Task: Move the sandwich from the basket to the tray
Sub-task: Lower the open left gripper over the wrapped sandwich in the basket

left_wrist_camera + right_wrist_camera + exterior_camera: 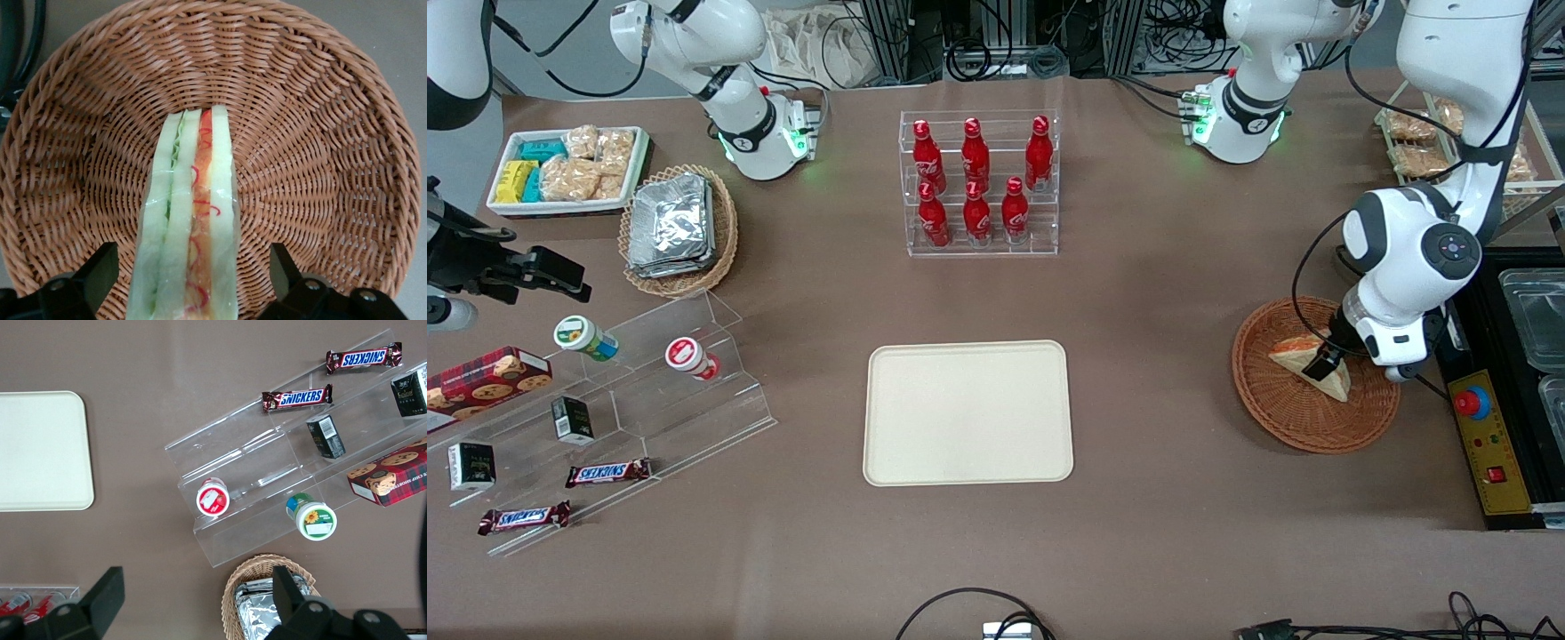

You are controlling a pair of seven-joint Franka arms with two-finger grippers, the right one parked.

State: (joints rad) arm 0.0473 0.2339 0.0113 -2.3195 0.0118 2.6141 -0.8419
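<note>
The sandwich [1288,354], a pale bread wedge with green and orange-red filling, lies in the reddish-brown wicker basket [1280,427] toward the working arm's end of the table. My gripper [1320,363] is above the basket and open. In the left wrist view the sandwich [190,220] runs between the two black fingers [100,267], with a gap of bare basket weave [320,133] on each side. The cream tray [967,413] lies flat mid-table with nothing on it, well away from the basket; the right wrist view also shows the tray [40,453].
A clear rack of red bottles [978,182] stands farther from the camera than the tray. A yellow control box with a red button [1474,404] sits beside the basket. An acrylic snack shelf [605,418], a tan basket of foil packets [679,229] and a white snack tray [567,169] lie toward the parked arm's end.
</note>
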